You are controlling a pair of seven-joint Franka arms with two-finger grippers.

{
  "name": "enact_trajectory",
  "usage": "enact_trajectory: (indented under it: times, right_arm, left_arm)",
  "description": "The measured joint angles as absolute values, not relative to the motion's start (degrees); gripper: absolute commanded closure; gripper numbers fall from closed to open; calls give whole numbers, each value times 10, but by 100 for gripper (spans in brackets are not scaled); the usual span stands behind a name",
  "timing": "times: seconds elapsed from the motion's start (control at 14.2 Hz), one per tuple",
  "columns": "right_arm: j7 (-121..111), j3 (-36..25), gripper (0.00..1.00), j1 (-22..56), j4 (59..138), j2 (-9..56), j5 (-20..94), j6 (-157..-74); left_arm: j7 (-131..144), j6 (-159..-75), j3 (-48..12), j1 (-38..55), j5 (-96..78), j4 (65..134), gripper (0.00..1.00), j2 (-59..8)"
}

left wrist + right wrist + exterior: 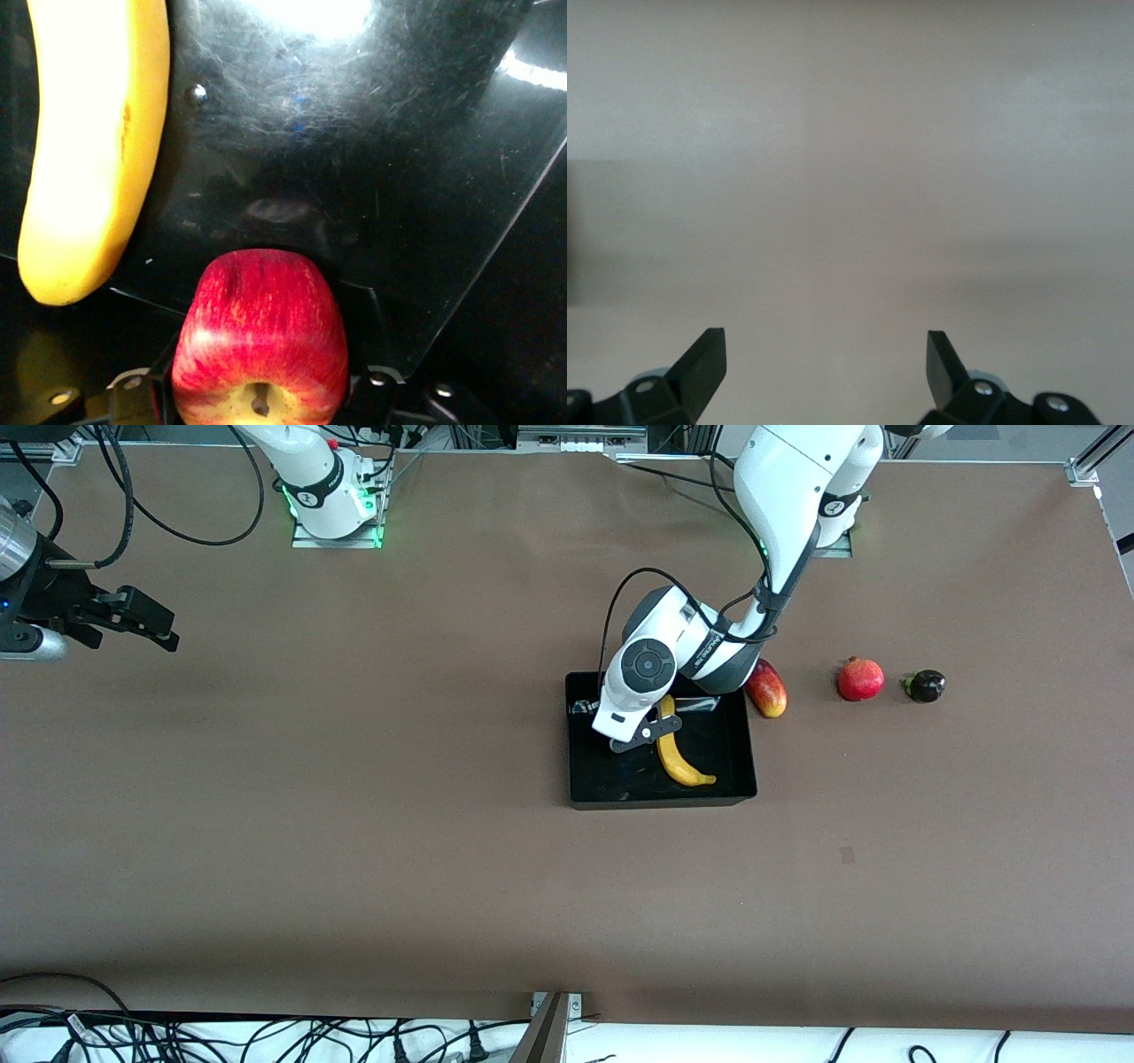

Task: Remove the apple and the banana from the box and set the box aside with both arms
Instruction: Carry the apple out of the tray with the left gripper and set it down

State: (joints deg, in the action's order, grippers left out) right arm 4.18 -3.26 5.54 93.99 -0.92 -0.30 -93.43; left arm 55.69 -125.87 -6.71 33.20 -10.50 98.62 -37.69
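The left gripper (pixel 642 735) is down inside the box (pixel 660 802) with its fingers clamped on either flank of the apple (pixel 259 336). In the left wrist view the fruit fills the gap between them, a small round thing with waxy red streaked skin, a yellowish dimpled top and a short dark stem. The apple appears to sit low on the tray floor, so the first removal looks to be at the grasp stage and not yet lifted. On the front view's clock face, the banana (pixel 678 757) lies at about four o'clock from that gripper. It is a smooth, curved, plain yellow fruit, and it rests untouched on the floor of the box. The box is a shallow rectangular tray of glossy black plastic, finely scratched and mirroring the lights. Both fruits therefore remain to be taken out, and the two-arm shift of the box has not begun. Outside, at the box's two o'clock, a red-yellow mango (pixel 767 689) lies just beside the wall. A red pomegranate (pixel 860 679) and a small dark fruit (pixel 925 685) follow it toward the left arm's end of the table. Well apart at ten o'clock, the right gripper (pixel 146 624) waits, fingers spread wide over matte brown tabletop.
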Motion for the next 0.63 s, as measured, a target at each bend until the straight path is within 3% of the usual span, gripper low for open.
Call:
enact_trajectory:
  times: [0.14,0.28,0.49,0.63]
  right_arm:
    - [42,-33,0,55,940,-9,-3,-934]
    - [42,-33,0,55,940,-9,-3,-934]
    - [42,-33,0,55,940,-9,-3,-934]
    - [42,-33,0,55,940,-9,-3,-934]
  left_arm:
    - [550,-1228,-67,324,-105,979,100,-370]
    - [524,-1135,-67,296,-104,938,100,-350]
    - [408,-967,-64,199,-102,846,100,-299]
    - [284,-911,-61,111,-95,818,100,-273]
